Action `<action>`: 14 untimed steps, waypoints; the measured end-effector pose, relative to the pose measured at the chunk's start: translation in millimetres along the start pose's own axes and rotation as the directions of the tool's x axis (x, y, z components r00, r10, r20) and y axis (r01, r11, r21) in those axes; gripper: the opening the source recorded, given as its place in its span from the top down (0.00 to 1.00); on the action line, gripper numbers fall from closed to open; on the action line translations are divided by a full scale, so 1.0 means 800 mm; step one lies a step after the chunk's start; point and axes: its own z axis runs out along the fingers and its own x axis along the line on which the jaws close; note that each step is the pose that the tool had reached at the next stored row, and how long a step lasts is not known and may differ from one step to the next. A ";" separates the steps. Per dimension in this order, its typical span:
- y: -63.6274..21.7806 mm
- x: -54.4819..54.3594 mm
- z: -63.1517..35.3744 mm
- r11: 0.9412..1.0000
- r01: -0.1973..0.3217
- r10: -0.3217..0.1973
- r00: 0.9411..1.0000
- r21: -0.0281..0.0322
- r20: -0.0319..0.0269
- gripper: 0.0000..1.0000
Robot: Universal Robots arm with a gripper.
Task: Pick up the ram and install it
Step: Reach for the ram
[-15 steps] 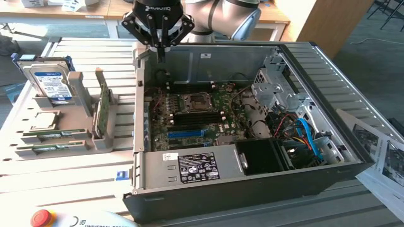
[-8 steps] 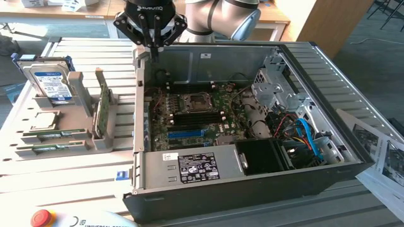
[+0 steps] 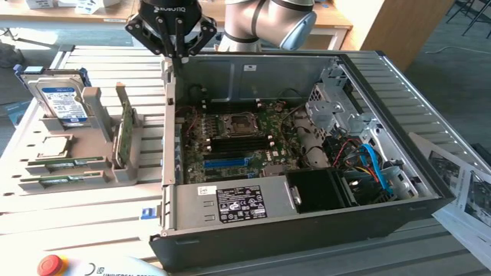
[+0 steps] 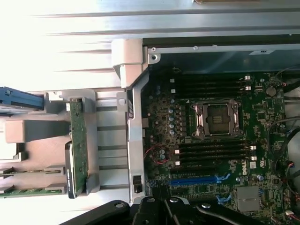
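Gripper up high, ram not picked up yet

The gripper [image 3: 176, 53] is pinched shut and seems to hold nothing, above a corner of the computer case [image 3: 253, 70]. The ram [image 3: 65, 165] lies in the grey tray [image 3: 98, 106], well apart. Grabbing it calls for open fingers. The wrist view shows the black slots [image 4: 211, 151] from above.
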 end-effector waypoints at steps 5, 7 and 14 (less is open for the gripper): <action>-0.001 0.013 0.000 1.000 0.000 0.000 1.000 0.000 0.000 0.89; -0.001 0.019 -0.001 1.000 0.000 0.000 1.000 0.000 0.000 0.89; -0.003 0.039 -0.001 1.000 0.000 0.000 1.000 0.000 0.000 0.89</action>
